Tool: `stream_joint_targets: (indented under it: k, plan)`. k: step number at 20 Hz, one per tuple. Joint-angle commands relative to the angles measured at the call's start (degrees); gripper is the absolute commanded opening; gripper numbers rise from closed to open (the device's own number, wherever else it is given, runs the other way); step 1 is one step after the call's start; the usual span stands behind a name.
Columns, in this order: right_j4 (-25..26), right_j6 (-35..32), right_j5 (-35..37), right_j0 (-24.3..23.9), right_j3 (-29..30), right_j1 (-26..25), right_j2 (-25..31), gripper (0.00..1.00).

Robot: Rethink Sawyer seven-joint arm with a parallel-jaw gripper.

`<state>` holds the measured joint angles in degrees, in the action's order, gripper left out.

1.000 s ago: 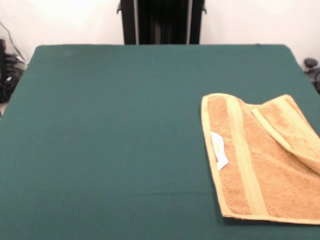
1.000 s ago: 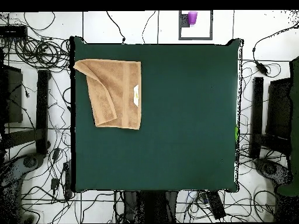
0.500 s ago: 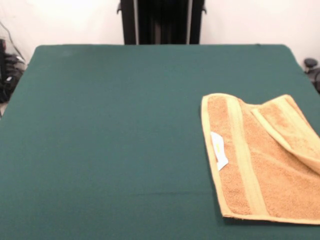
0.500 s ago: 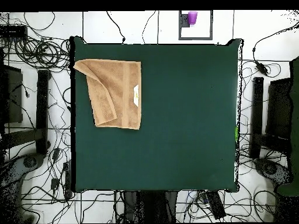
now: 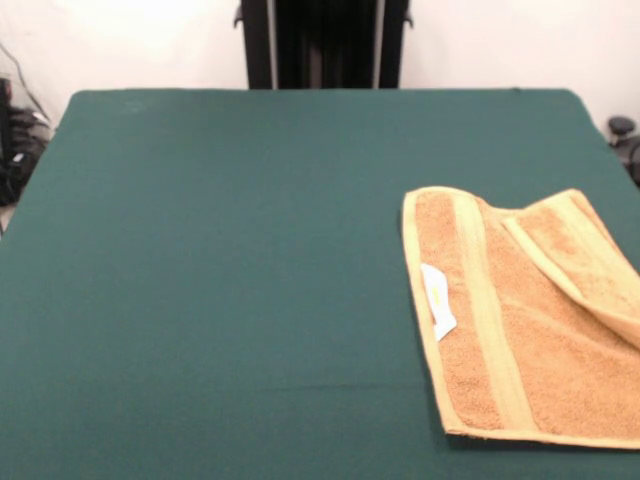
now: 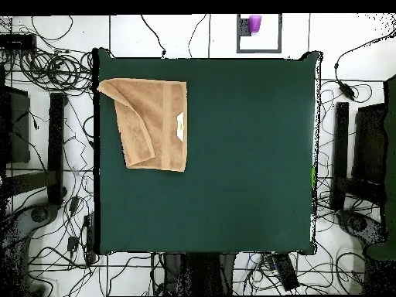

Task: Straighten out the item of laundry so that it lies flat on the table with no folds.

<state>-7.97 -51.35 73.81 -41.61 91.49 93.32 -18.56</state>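
overhead view, surface: i see one big dark green surface point(image 6: 232, 155) filling the middle of the frame, its cloth-like top smooth where it is bare.
front view, surface: i see the same green top point(image 5: 220, 280) running from the near edge up to a pale wall point(image 5: 120, 40), with a black upright column point(image 5: 322, 42) behind the far edge.
room, floor: from overhead i see pale floor tiles around all four sides, strewn with black cables point(image 6: 46, 69).
room, sides: i see dark stands or frames on both sides of the surface in the overhead view, one at point(image 6: 56, 147) and one at point(image 6: 340, 155).
room, purple thing: i see a small purple object point(image 6: 254, 23) on the floor just past the top edge in the overhead view; i can't tell what it is.
towel, place: i see the orange-tan towel point(image 6: 151, 124) lying in the upper left corner of the surface in the overhead view, close to both edges; in the front view it point(image 5: 540, 340) sits at the right, running out of frame.
towel, lie: not flat, as i see it; one corner is turned over onto the rest in a diagonal flap point(image 5: 580, 260), touching the layer below.
towel, bands: i see a paler yellowish band point(image 5: 488, 310) along its length and a pale hem at the edge.
towel, label: i see a small white label point(image 5: 437, 300) on it, near the hem that faces the middle of the surface.
containers: i don't see any i can make out.
claw: i can't find it in either view, so i can't say whether it is open or closed; nothing is touching the towel.
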Motion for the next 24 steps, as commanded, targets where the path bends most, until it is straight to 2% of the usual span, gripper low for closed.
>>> stream_joint_targets:
  k: [1,4,7,11,17,21,24]
  plan:
    - [-1.76,-16.85,-4.43,2.15,12.33,-3.78,-2.48,1.0]
    - [-0.38,-16.64,-2.17,2.06,10.66,-3.53,-2.71,1.0]
    - [-0.66,-15.46,-4.65,1.93,12.9,-3.58,-3.41,1.0]
    - [-3.7,-12.36,-12.26,1.06,18.11,-4.46,-3.94,1.0]
    - [-9.75,-7.31,-18.41,-0.25,23.8,-5.5,-3.68,1.0]
    - [-5.91,-9.56,-13.48,0.59,19.03,-5.38,-3.91,1.0]
    - [-6.45,-11.47,-9.8,1.06,16.09,-4.84,-3.69,1.0]
